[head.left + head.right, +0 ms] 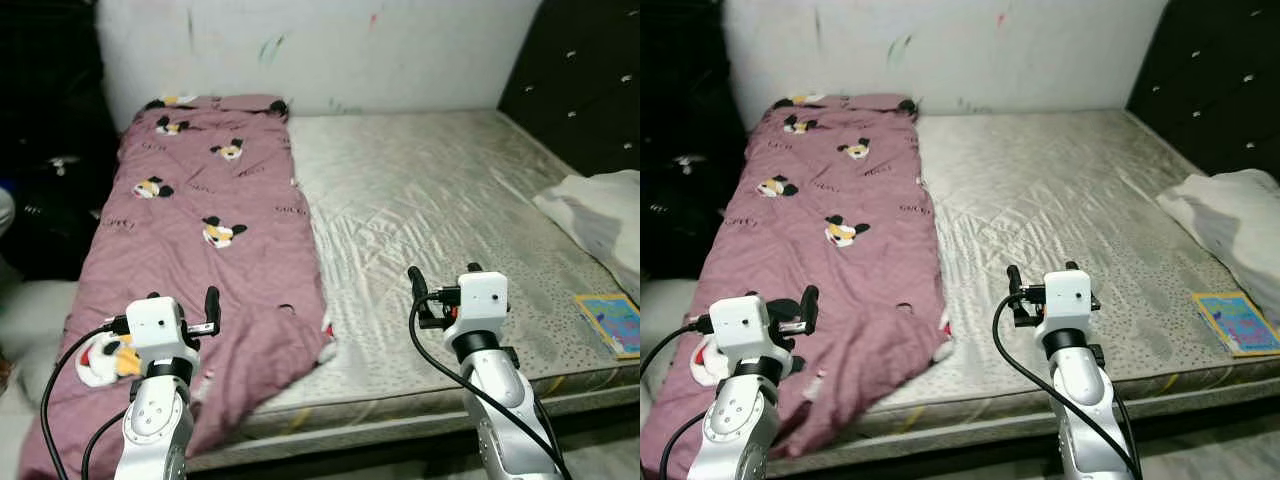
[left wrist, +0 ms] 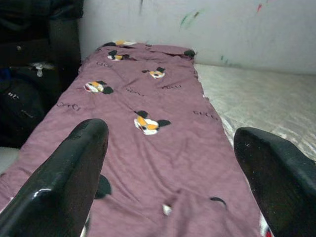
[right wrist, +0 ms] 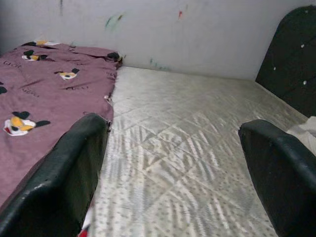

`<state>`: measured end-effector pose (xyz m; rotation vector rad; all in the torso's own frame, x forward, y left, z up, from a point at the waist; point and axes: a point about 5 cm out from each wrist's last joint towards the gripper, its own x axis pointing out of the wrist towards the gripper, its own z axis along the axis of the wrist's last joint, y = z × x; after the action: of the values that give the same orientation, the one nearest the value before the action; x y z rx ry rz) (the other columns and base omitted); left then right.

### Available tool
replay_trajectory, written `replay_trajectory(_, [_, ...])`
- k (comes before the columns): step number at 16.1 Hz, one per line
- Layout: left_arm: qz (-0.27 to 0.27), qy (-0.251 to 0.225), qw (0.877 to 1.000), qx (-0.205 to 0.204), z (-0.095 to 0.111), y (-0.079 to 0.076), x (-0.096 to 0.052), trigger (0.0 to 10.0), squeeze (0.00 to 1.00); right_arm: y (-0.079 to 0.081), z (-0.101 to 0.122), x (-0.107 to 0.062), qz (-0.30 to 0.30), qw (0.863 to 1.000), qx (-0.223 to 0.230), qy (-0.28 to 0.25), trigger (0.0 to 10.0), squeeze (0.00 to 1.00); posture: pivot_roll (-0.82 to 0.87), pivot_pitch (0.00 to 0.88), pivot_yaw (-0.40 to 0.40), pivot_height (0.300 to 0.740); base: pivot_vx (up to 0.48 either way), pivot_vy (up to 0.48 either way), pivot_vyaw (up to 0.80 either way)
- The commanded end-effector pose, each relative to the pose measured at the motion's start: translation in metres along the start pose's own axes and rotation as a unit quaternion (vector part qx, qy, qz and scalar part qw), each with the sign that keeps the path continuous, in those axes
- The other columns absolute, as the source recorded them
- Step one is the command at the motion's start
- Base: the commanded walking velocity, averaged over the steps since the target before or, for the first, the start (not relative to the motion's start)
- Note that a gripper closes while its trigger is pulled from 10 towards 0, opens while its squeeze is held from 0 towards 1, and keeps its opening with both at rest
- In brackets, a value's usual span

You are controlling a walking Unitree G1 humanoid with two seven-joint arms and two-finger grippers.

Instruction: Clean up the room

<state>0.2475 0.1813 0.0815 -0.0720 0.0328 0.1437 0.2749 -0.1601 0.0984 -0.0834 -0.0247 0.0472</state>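
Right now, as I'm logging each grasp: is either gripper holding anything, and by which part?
Nothing is held. The left gripper hovers open above the mauve cartoon-mouse blanket; the right gripper hovers open above the bare grey mattress.

Both arms raised forward, left tool [image 2: 168, 173] and right tool [image 3: 173, 168] spread wide, empty.

Pink blanket [image 1: 215, 250] cut off at the lower left picture edge, its hanging end partly hidden behind the left arm. White cloth [image 1: 600, 215] and colourful booklet [image 1: 612, 322] both cropped by the right edge; booklet print too small to read. Dark clutter [image 1: 50, 180] left of the bed indistinct in shadow.
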Motion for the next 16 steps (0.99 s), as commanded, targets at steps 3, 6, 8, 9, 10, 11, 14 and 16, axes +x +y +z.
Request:
replay_trajectory(3, [0.008,0.001,1.000,0.010,0.001,0.007,0.003,10.0,0.00,0.006,0.007,0.006,0.005,1.000,0.003,-0.014,10.0,0.00,-0.01,0.000,-0.030,0.740,0.000,0.480,0.00])
replay_trajectory(6, [0.003,-0.002,1.000,0.003,0.001,0.005,0.004,10.0,0.00,0.008,0.008,0.007,0.005,1.000,0.001,-0.018,10.0,0.00,-0.03,0.000,-0.027,0.740,0.000,0.480,0.00])
replay_trajectory(8, [-0.004,-0.008,1.000,-0.005,0.002,0.003,0.005,10.0,0.00,0.007,0.007,0.007,0.006,1.000,-0.001,-0.018,10.0,0.00,-0.03,0.000,-0.030,0.740,0.000,0.000,0.00])
replay_trajectory(9, [-0.016,-0.016,1.000,-0.009,0.004,0.000,0.005,10.0,0.00,0.007,0.007,0.007,0.008,1.000,-0.002,-0.018,10.0,0.00,-0.03,0.000,-0.030,0.740,0.000,0.000,0.00])
replay_trajectory(10, [-0.028,-0.021,0.999,-0.008,0.006,-0.003,0.005,10.0,0.00,0.007,0.007,0.008,0.008,1.000,-0.003,-0.018,10.0,0.00,-0.03,0.000,-0.030,0.740,0.000,0.000,0.00])
replay_trajectory(11, [-0.036,-0.023,0.999,-0.008,0.006,-0.005,0.005,10.0,0.00,0.007,0.007,0.009,0.008,1.000,-0.004,-0.018,10.0,0.00,-0.03,0.000,-0.030,0.740,0.000,0.000,0.00])
replay_trajectory(14, [-0.045,-0.023,0.999,-0.013,0.007,-0.006,0.006,10.0,0.00,0.007,0.006,0.009,0.007,1.000,-0.005,-0.017,10.0,0.00,-0.03,0.000,-0.029,0.740,0.000,0.000,0.00])
replay_trajectory(16, [-0.050,-0.025,0.998,-0.016,0.007,-0.007,0.006,10.0,0.00,0.006,0.006,0.009,0.006,1.000,-0.005,-0.016,10.0,0.00,-0.03,0.000,-0.029,0.740,0.268,0.000,0.00])
